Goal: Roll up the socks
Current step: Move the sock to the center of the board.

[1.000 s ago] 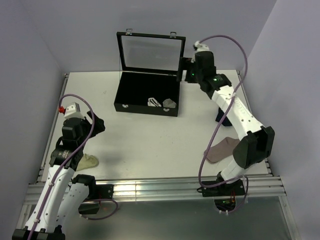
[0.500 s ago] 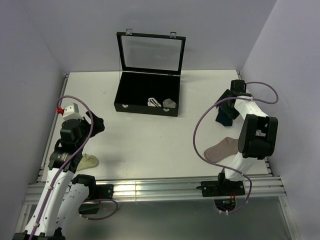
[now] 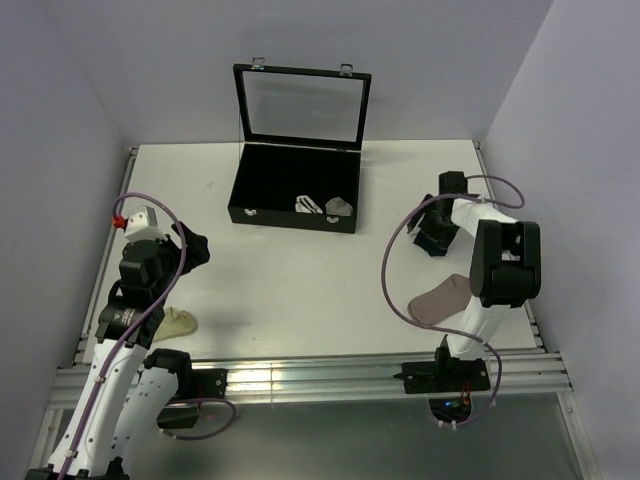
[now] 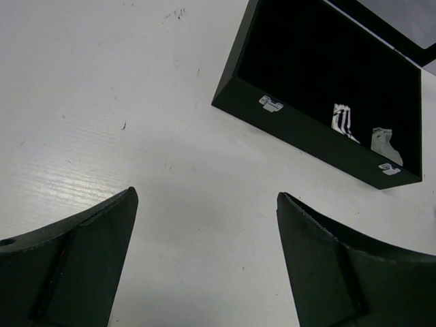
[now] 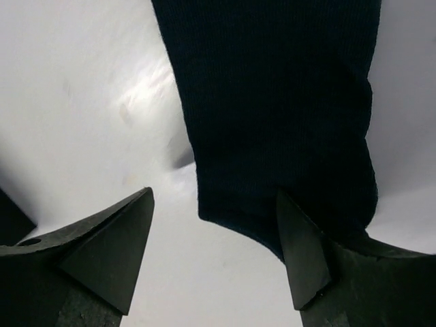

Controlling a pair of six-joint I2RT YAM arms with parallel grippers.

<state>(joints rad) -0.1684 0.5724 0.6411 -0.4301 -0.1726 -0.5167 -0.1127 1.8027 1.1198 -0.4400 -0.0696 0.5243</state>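
Observation:
A plain navy sock (image 5: 272,102) lies flat on the white table at the right; in the top view (image 3: 436,247) it is mostly covered by my right gripper (image 3: 432,228). In the right wrist view this gripper (image 5: 215,194) is open and low over the sock's near end, the right finger over the fabric, the left finger over bare table. My left gripper (image 3: 193,248) is open and empty above bare table (image 4: 206,194). A white black-striped rolled sock (image 3: 307,204) and a grey rolled sock (image 3: 339,206) sit in the black box (image 3: 262,180).
The black box has its glass lid (image 3: 302,103) standing open at the back; it also shows in the left wrist view (image 4: 300,129). A brownish sock (image 3: 440,298) lies at the front right. A cream sock (image 3: 180,322) lies by the left arm. Walls close in on both sides.
My right arm swung from beside the box lid at the back down to the navy sock at the right. The left arm has hardly moved.

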